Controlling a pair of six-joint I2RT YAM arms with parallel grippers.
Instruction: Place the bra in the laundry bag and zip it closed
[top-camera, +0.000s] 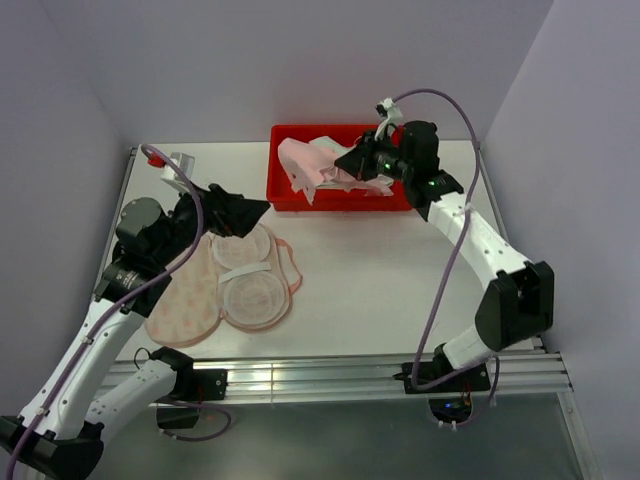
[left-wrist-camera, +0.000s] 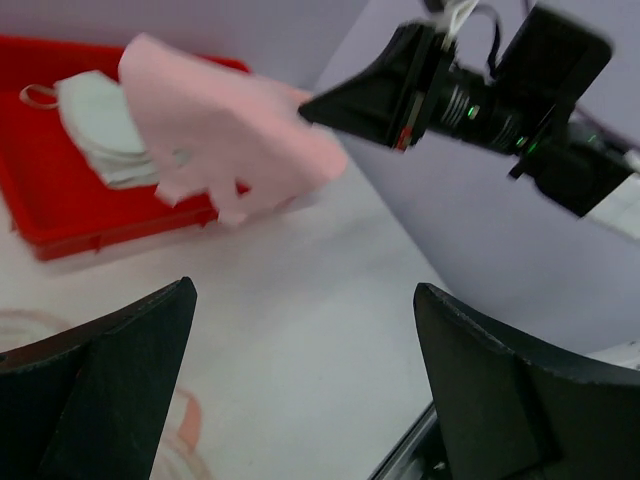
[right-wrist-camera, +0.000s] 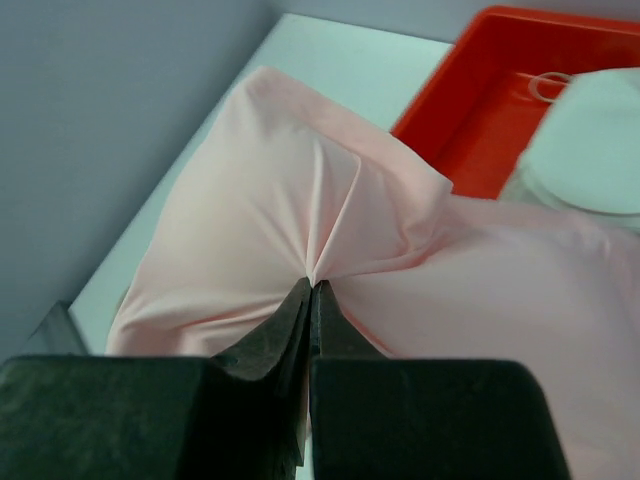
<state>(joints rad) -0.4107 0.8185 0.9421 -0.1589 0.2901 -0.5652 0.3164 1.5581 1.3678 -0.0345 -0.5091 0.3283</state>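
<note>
The bra (top-camera: 303, 163) is pale pink with white padding and hangs above the red tray (top-camera: 285, 195). My right gripper (top-camera: 352, 160) is shut on a fold of its pink fabric (right-wrist-camera: 300, 200), lifting it above the tray; the pinch shows in the right wrist view (right-wrist-camera: 313, 286) and from the left wrist view (left-wrist-camera: 232, 130). The laundry bag (top-camera: 190, 300) lies flat and opened on the table at front left, its white mesh lining (top-camera: 250, 295) showing. My left gripper (top-camera: 250, 212) hovers over the bag's far end, open and empty (left-wrist-camera: 305, 330).
The red tray (right-wrist-camera: 455, 120) stands at the back centre against the wall, with white pads (right-wrist-camera: 590, 150) inside. Purple walls close the left, back and right. A metal rail (top-camera: 330, 375) runs along the table's near edge.
</note>
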